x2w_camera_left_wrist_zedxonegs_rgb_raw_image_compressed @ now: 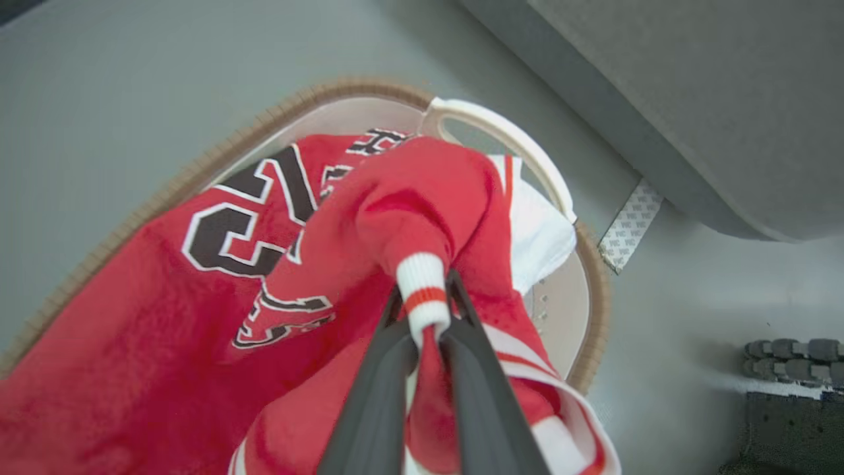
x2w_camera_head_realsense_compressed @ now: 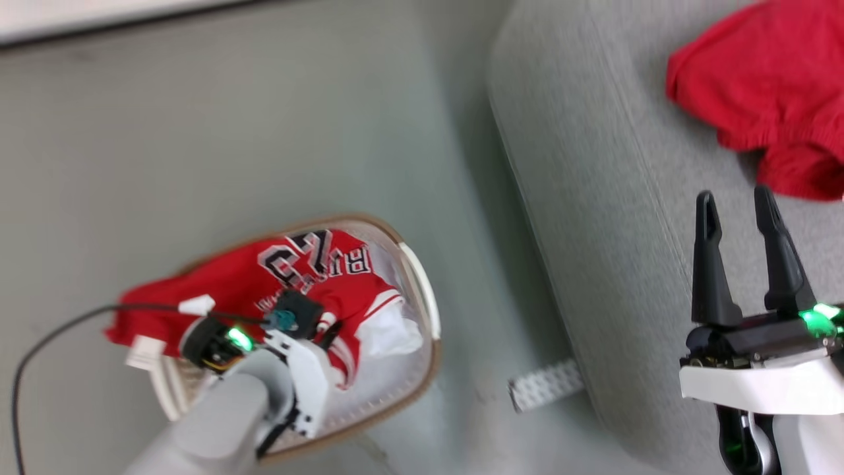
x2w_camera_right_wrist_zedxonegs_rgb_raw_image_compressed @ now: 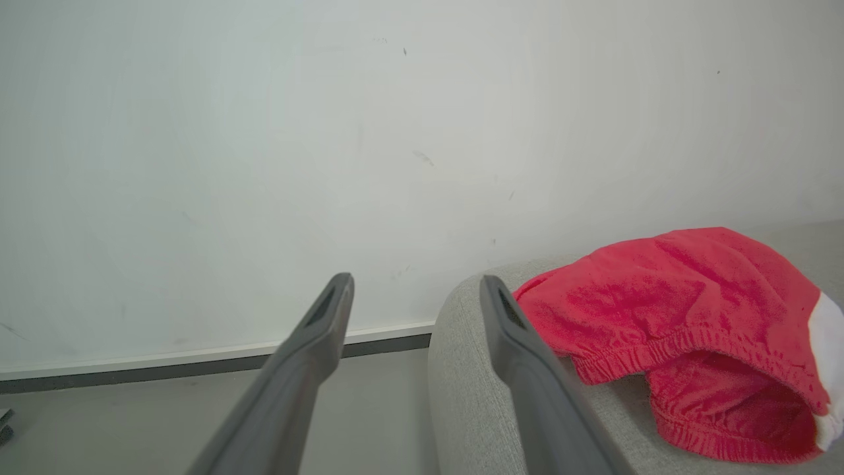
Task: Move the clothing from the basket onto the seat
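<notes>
Step in hand, as I read it: pick of the jersey out of the basket. 1 red garment already lies on the seat, so the task looks partly done.

Left gripper is down in the basket, jaws nearly closed, pinching a bunched fold of the jersey at its white ribbed trim with a red stripe. Cloth fills the narrow gap between the fingers, so it looks like a firm hold.

Right gripper hovers over the seat edge, jaws apart, nothing between them; red garment sits just beside it.

Jersey orientation: "23" reads upside down in the head view, body spilling over the basket's left rim. Long axis runs roughly left-right across the basket in that view, the gripped end toward the seat side. White fabric lies under it in the basket.

Next move calls for: lift high enough that the trailing cloth clears the rim, then swing right to the seat. Risk: the draped end snags and drags the basket.
</notes>
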Motion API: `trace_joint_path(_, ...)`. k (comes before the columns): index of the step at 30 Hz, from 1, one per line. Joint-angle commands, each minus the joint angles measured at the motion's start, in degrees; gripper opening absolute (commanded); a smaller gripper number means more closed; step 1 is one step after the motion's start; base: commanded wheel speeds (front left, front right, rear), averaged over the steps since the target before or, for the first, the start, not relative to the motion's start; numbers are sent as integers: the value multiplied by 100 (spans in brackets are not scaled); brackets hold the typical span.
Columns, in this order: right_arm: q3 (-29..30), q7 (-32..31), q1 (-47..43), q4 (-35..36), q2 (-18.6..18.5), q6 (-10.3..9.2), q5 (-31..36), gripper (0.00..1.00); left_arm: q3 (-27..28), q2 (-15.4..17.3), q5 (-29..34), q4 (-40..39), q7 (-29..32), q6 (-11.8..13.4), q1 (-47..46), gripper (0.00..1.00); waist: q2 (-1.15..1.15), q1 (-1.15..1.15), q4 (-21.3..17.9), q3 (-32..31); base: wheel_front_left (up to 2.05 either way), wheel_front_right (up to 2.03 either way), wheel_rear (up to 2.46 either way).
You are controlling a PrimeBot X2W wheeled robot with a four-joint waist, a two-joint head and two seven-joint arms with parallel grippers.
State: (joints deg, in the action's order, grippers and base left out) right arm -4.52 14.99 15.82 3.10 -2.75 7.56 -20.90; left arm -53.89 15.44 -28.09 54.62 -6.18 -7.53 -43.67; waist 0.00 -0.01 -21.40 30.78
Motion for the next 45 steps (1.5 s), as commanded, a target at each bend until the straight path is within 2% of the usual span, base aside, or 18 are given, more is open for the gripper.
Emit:
trace_joint_path(1, 48, 16, -90, -51, -13, -15, 52, 100, 17, -66, -77, -50, -85, 12, 97, 0, 0, 1, 487, -681, 0, 0, 0)
trace_joint_path(9, 161, 14, -443, -359, -15, -15, 270, 100, 34, -382, -461, -513, -498, 9, 401, 0, 0, 1, 1080, -1790, 0, 0, 0)
trace_joint_path(13, 200, 14, -730, -465, -13, -14, 301, 100, 114, -423, -609, -887, -626, 12, 469, 0, 0, 1, 1314, -2210, 0, 0, 0)
trace_joint_path(18, 152, 14, -1076, -600, -14, -14, 261, 100, 262, -351, -739, -1557, -670, 124, 496, 0, 0, 1, 1535, -2600, 0, 0, 0)
trace_joint_path(24, -66, 2, -1291, -729, -15, -14, 240, 100, 418, -196, -816, -2648, -486, 412, 499, 0, 0, 1, 1702, -3004, 0, 0, 0)
trace_joint_path(35, -493, -47, -1367, -838, -50, -14, 248, 100, 841, 133, -1047, -4336, 104, 928, 119, 0, 0, 1, 1849, -3275, 0, 0, 0)
trace_joint_path(45, -921, -52, -1242, -955, -84, -14, 290, 100, 1051, 276, -1098, -4800, 264, 1167, -28, 0, 0, 1, 1878, -3306, 0, 0, 0)
